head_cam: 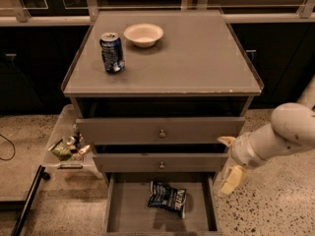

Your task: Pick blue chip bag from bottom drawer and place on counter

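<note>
The blue chip bag (167, 198) lies flat on the grey floor of the bottom drawer (128, 213), which is pulled out; the bag sits right of the drawer's middle. The counter (197, 58) is the flat grey top of the cabinet. My gripper (229, 161) is at the cabinet's right side, level with the two upper drawers, above and right of the bag. Its two pale fingers stand apart, one up by the top drawer's corner (226, 140) and one lower (232, 180). It holds nothing.
A blue-and-silver soda can (112, 52) and a white bowl (143, 34) stand on the counter's back left. The two upper drawers (161, 131) have small round knobs. A clear bin with clutter (66, 149) sits on the floor left of the cabinet.
</note>
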Action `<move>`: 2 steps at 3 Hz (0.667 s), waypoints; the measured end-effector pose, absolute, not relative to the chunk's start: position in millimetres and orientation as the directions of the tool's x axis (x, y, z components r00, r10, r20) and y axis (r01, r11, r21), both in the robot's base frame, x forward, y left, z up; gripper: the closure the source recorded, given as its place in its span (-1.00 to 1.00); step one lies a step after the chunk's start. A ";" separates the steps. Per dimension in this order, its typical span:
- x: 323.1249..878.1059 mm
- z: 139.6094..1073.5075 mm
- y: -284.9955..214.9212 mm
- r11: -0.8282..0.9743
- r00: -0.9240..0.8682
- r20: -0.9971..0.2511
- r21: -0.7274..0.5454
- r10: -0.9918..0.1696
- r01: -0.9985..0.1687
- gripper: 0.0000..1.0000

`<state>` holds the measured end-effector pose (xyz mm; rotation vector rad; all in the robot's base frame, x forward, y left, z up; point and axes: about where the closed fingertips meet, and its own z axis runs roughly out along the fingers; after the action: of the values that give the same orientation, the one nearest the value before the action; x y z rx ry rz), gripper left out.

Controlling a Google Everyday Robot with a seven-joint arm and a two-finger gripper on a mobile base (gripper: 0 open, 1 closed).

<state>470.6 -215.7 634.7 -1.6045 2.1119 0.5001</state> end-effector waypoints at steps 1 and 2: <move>469.4 570.9 -201.0 0.219 -0.197 -0.555 0.027 -0.808 -0.975 -1.00; 473.3 514.5 -191.1 0.169 -0.140 -0.560 0.000 -0.816 -0.986 -1.00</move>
<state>473.3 -191.1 514.5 -1.7008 2.0179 0.5216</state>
